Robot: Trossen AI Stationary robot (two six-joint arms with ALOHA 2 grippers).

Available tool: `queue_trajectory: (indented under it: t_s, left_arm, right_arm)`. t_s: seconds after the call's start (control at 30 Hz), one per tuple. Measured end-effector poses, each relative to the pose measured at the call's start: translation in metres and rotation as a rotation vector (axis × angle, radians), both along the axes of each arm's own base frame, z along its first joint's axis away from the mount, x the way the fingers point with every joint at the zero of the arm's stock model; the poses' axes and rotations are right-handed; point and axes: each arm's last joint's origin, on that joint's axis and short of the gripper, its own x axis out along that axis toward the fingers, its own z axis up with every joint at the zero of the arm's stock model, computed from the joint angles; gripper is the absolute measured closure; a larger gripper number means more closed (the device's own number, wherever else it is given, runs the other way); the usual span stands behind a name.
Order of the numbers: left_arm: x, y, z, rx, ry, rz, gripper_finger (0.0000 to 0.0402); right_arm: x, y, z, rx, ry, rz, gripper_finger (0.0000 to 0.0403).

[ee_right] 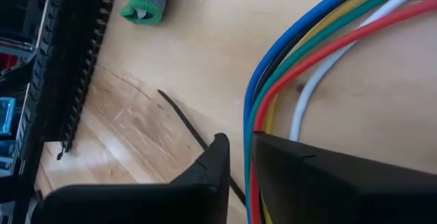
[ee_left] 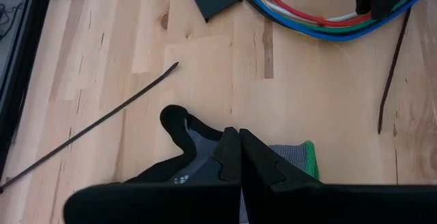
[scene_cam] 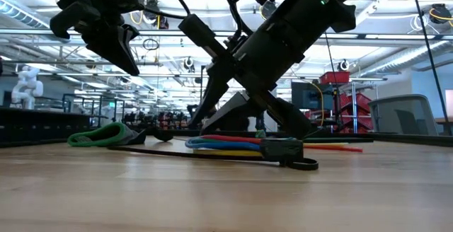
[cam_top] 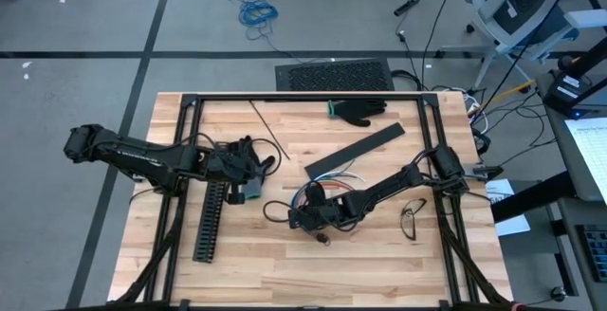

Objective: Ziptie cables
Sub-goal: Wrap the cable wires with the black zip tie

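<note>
Right gripper (ee_right: 235,157), jaws a narrow slit apart, noses against the cables (ee_right: 287,80), which fan out just ahead of its tips and run between them; nothing is clamped. A loose zip tie (ee_right: 181,121) lies just beside, so the bundle appears still unbound. Farther off, left gripper (ee_left: 239,157), jaws together, hovers above a glove (ee_left: 293,157). No readable writing shows.

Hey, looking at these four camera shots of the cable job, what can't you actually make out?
- Whether the right pincer grips the cables: right wrist view, its own fingers hide the contact; high view, too small.
- Whether a ziptie is closed around the cables: low view, seen only from the side.
- What lies under the left pincer: left wrist view shows only a glove partly, behind the fingers.
- Slotted channel: cut off by the frame edge in the right wrist view.
</note>
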Motion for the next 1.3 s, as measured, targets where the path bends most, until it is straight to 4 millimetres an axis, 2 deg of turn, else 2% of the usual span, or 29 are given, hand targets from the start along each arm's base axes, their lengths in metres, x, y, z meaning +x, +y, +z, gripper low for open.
queue_trajectory:
  t_s: [0.3, 0.53, 0.8, 0.93, 1.07, 1.17, 1.3]
  left_arm:
    - [0.0, 0.0, 0.0, 0.0, 0.0, 0.001, 0.0402]
    - [0.0, 0.0, 0.0, 0.0, 0.0, 0.001, 0.0402]
    - [0.0, 0.0, 0.0, 0.0, 0.0, 0.001, 0.0401]
    - [0.0, 0.0, 0.0, 0.0, 0.0, 0.001, 0.0401]
    - [0.0, 0.0, 0.0, 0.0, 0.0, 0.001, 0.0402]
    - [0.001, -0.001, 0.001, -0.03, -0.017, -0.017, 0.0401]
    - [0.02, -0.009, 0.005, -0.221, -0.146, -0.113, 0.0401]
  right_arm:
    - [0.001, 0.0, 0.001, -0.045, -0.004, 0.042, 0.0324]
    - [0.004, -0.004, 0.007, -0.173, -0.018, 0.137, 0.0283]
    - [-0.007, -0.009, 0.011, -0.269, 0.128, 0.254, 0.0233]
    - [-0.016, -0.02, 0.032, -0.337, 0.175, 0.301, 0.0214]
    - [-0.032, -0.029, 0.065, -0.407, 0.213, 0.378, 0.0201]
    - [-0.057, -0.037, 0.093, -0.473, 0.309, 0.441, 0.0196]
    - [-0.105, -0.055, 0.124, -0.541, 0.521, 0.405, 0.0195]
